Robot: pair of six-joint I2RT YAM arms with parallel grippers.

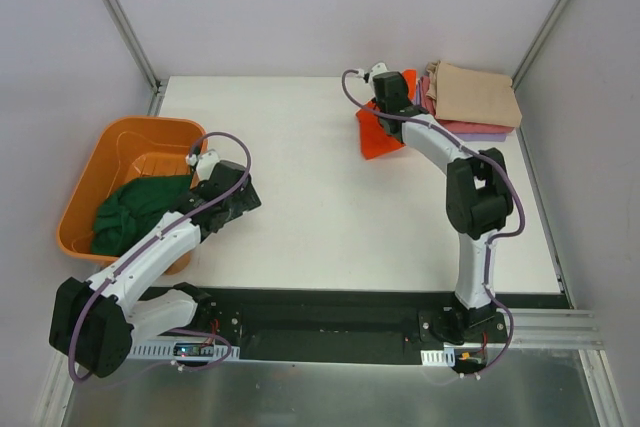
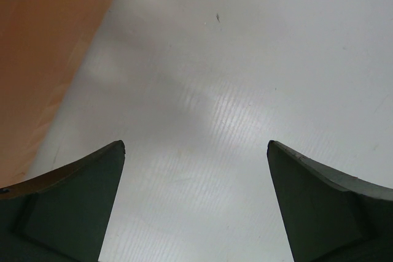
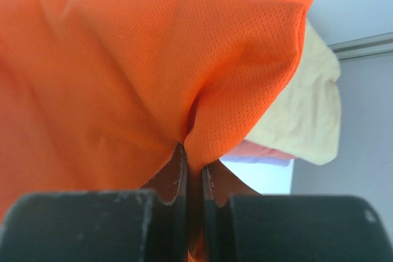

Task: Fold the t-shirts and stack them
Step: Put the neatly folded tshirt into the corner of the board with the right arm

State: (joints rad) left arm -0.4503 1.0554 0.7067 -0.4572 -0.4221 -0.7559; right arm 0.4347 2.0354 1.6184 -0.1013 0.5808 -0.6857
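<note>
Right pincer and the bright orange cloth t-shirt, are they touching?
Touching. Right wrist view shows the right pincer clamped on a fold of the bright orange cloth t-shirt.

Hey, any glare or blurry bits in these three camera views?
Left wrist: pale glare streak on the table, orange tub a blurred smear. Right wrist: orange t-shirt mesh sharp, tan t-shirt behind softer. Top external: even light, no glare.

White table (image 1: 300, 177) with t-shirt stack (image 1: 478, 99)
</note>
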